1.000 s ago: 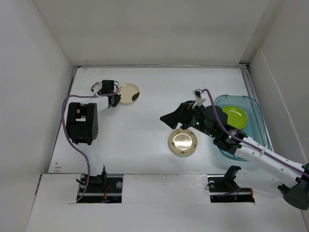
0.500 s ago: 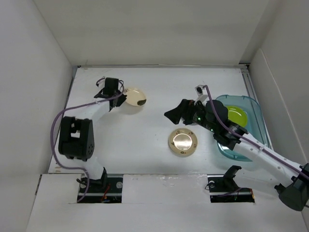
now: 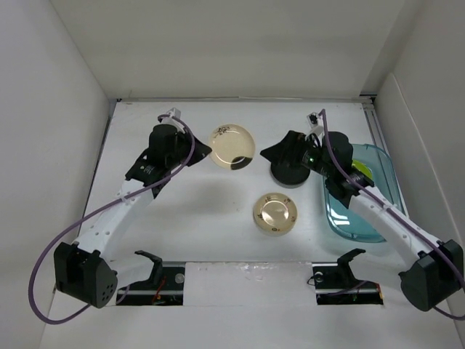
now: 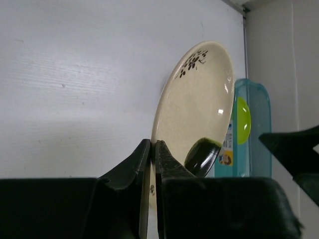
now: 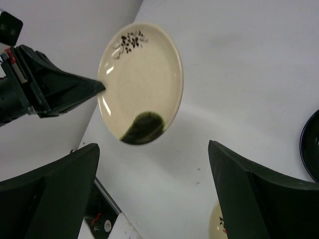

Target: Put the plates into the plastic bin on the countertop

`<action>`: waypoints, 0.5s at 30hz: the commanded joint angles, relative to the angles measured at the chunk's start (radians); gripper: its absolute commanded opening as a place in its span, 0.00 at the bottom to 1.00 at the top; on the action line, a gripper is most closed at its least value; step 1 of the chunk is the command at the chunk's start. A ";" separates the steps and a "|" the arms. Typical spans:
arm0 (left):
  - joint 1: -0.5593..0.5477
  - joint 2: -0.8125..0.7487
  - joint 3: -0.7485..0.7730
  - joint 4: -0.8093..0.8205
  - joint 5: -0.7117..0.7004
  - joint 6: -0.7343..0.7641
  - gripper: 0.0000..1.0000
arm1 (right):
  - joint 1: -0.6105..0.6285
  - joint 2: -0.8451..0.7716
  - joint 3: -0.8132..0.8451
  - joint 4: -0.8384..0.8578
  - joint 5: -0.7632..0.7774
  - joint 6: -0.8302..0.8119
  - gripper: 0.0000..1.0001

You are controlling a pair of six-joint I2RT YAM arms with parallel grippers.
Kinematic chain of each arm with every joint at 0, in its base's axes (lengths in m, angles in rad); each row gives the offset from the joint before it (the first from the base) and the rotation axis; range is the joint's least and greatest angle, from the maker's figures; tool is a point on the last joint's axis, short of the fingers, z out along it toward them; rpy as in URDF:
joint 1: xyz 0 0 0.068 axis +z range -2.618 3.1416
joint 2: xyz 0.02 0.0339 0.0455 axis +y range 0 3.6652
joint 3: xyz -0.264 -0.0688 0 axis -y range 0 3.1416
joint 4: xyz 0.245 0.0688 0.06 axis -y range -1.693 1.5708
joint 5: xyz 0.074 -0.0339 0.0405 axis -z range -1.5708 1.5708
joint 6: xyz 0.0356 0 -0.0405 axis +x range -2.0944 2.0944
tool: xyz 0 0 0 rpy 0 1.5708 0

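Carrying step, by the look of it: the left gripper is clamped on the rim of the cream plate, fingers pinched tight with only the plate's edge between them. The plate is off the countertop, tilted steeply, face toward the right arm. Sprig mark at its far rim, dark blotch at its near rim.

Overhead view:
- The cream plate hangs near 11 o'clock of the gold-beige plate, which lies flat mid-counter.
- A black plate lies flat at 1 o'clock of the gold-beige one, partly under the right arm.
- The plastic bin sits at the 3 o'clock side of the countertop. The lime green plate is already in it; no other plate in it can be made out.

The right gripper holds nothing. Its fingers are spread wide and face the cream plate from the 3 o'clock side, close but apart.

Judgement: three plates in view remain outside the bin. The bin is far across for the left arm, and the right arm sits between, so a handover looks likely. That calls for the right fingers to close on the free rim before the left lets go. The thin rim pinch may let the plate swing.
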State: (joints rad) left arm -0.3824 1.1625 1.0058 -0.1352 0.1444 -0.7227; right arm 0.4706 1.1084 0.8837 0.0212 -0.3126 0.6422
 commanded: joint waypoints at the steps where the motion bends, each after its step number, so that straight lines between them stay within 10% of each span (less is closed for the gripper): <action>1: 0.002 -0.056 -0.016 0.034 0.161 0.057 0.00 | -0.033 0.037 0.031 0.140 -0.106 0.007 0.95; 11: 0.002 -0.099 -0.075 0.055 0.268 0.083 0.00 | -0.044 0.218 0.031 0.259 -0.181 0.054 0.83; 14: 0.002 -0.084 -0.075 0.078 0.297 0.092 0.00 | -0.044 0.238 0.031 0.312 -0.252 0.073 0.45; 15: 0.002 -0.064 -0.075 0.078 0.307 0.092 0.00 | -0.044 0.251 0.031 0.312 -0.252 0.100 0.03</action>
State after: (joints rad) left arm -0.3824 1.0958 0.9333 -0.1356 0.3862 -0.6483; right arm 0.4282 1.3590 0.8837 0.2081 -0.4995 0.6983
